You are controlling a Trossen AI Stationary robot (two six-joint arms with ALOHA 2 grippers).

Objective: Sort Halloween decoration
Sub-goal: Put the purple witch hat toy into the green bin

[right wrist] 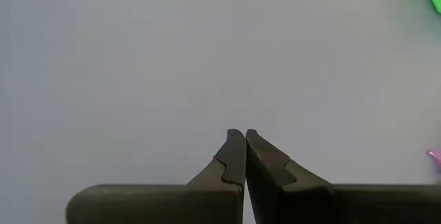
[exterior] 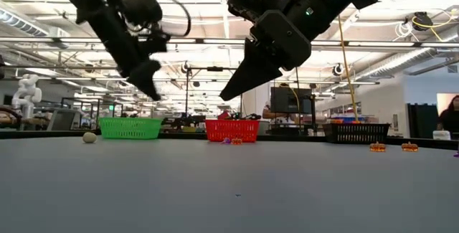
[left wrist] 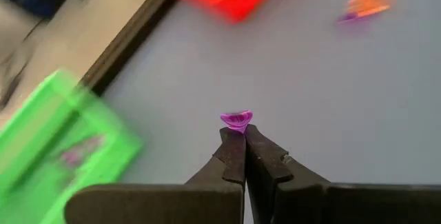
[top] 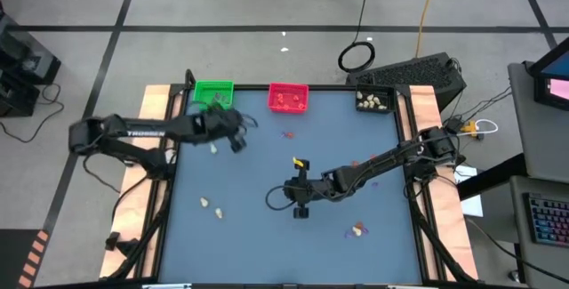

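Note:
My left gripper hangs above the table's far left, near the green tray, and is shut on a tiny purple trinket. My right gripper hovers over the middle of the blue table, shut with nothing in it. In the low view both grippers hang well clear of the surface: the left one and the right one. Loose trinkets lie on the table: cream ones and an orange-red one. My left gripper pinches the purple trinket between its two fingertips, only at their free ends. The fingers slant down toward the table's far side. The trinket sticks out past the tips and is lifted clear of the table.
Three trays stand along the far edge: green at the left, red in the middle, black at the right with cream pieces inside. A cream ball and orange pieces lie on the table. Wooden rails border both sides.

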